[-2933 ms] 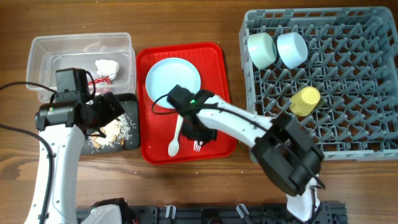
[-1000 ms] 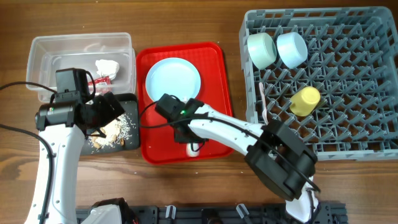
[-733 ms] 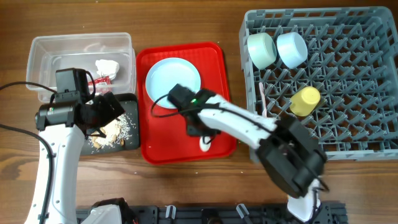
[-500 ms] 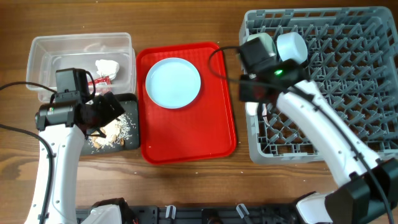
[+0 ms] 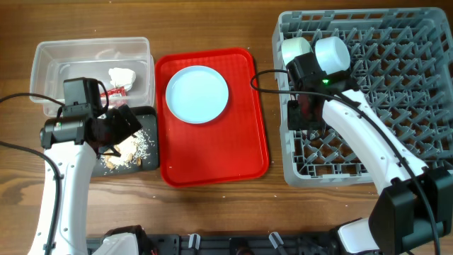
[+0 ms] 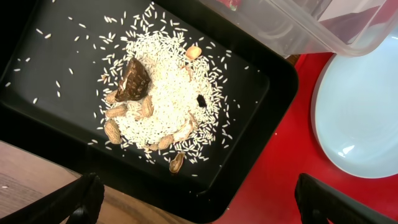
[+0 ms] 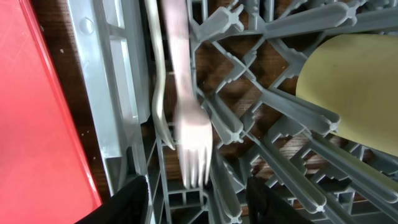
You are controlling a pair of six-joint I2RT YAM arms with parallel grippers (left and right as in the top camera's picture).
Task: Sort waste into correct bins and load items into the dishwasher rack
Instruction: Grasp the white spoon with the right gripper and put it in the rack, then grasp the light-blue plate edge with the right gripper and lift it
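Note:
My right gripper (image 5: 303, 117) is open over the left side of the grey dishwasher rack (image 5: 396, 152). In the right wrist view a blurred white fork (image 7: 189, 124) lies among the rack's pegs just beyond my open gripper (image 7: 202, 208). A thin white utensil (image 7: 158, 93) stands on edge beside it. The yellow cup (image 7: 354, 87) rests to the right. The mint bowl (image 5: 291, 48) and a blue bowl (image 5: 333, 53) sit in the rack's far left. The blue plate (image 5: 197, 94) lies on the red tray (image 5: 212, 156). My left gripper (image 5: 119, 129) hangs open over the black tray (image 6: 62, 62) of food scraps (image 6: 158, 99).
The clear tub (image 5: 53, 60) at the far left holds the white napkin (image 5: 122, 76) and the red wrapper (image 5: 113, 92). The black tray sits just in front of it, against the red tray's left edge. Wooden table (image 5: 212, 212) shows along the front.
My right gripper left the red tray and moved right over the rack. The spoon and fork are gone from the tray; the fork is now in the rack. The left arm has not moved.

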